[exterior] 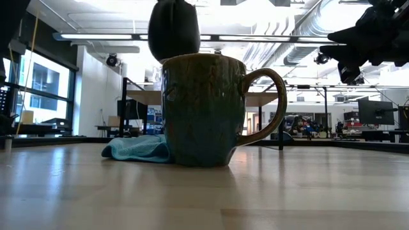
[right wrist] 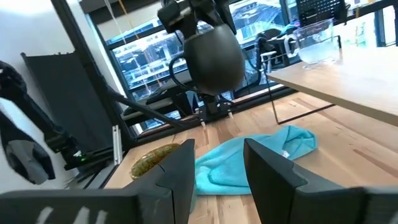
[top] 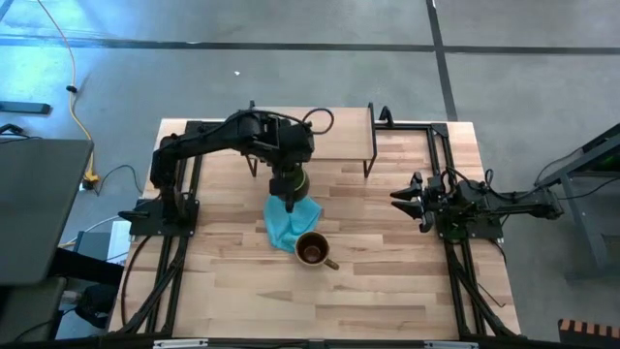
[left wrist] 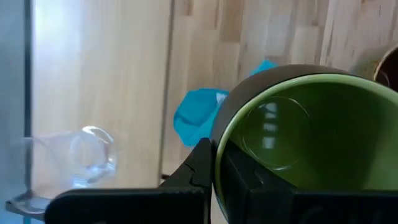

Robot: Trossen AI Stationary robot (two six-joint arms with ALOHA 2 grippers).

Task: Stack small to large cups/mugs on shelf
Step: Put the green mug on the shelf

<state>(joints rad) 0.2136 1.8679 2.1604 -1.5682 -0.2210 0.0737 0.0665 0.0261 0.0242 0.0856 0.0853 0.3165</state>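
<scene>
While left gripper (top: pixel 289 184) is squeezing dark mug (left wrist: pixel 311 143) in air, right gripper (top: pixel 405 197) is waiting, fingers apart. Three cups showing: glass cup (left wrist: pixel 87 155) only in wrist views.

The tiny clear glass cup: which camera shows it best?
The left wrist view: the tiny clear glass cup appears whole on the light-wood shelf. The right wrist view shows it farther off at the shelf's edge; I can't make it out in the high or low views.

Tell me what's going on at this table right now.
The left gripper is shut on the rim of the dark mug, holding it in the air above the teal cloth. The olive-tan mug stands on the table beside the cloth. The clear glass cup sits on the shelf. The right gripper waits open at the side.
</scene>
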